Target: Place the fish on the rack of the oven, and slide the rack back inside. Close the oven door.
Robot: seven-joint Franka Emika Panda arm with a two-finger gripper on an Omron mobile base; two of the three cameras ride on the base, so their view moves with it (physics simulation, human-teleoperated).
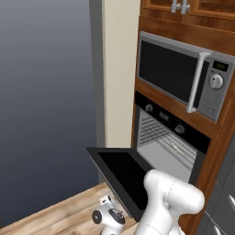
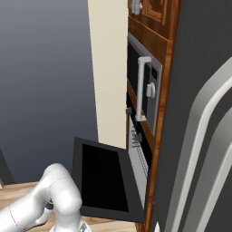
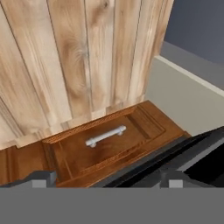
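Oven (image 1: 172, 137) fills the right-centre of the left base view, black control strip with round knobs above an open cavity, set in brown wood under the silver-framed microwave (image 1: 183, 75).

Oven door (image 1: 124, 176) hangs open, dropped flat toward the lower middle of the frame, glass face up. In the right base view it sits at lower centre (image 2: 102, 179). In the hand view its dark edge crosses the lower right (image 3: 175, 159), above a wood drawer front with a silver pull (image 3: 105, 135).

Rack (image 1: 176, 149) is inside the cavity, thin silvery wires; appears pushed in.

Fish (image 1: 176, 147): a small pale sliver on the rack wires, too small to be sure.

Gripper (image 3: 105, 180) low, beneath the door, two dark tips set wide apart at the bottom of the hand view, nothing between them.

Judgement: door is a stiff, hinged, fairly heavy panel; glass face slick. Best pushed up from under the front edge, or taken by the bar handle.
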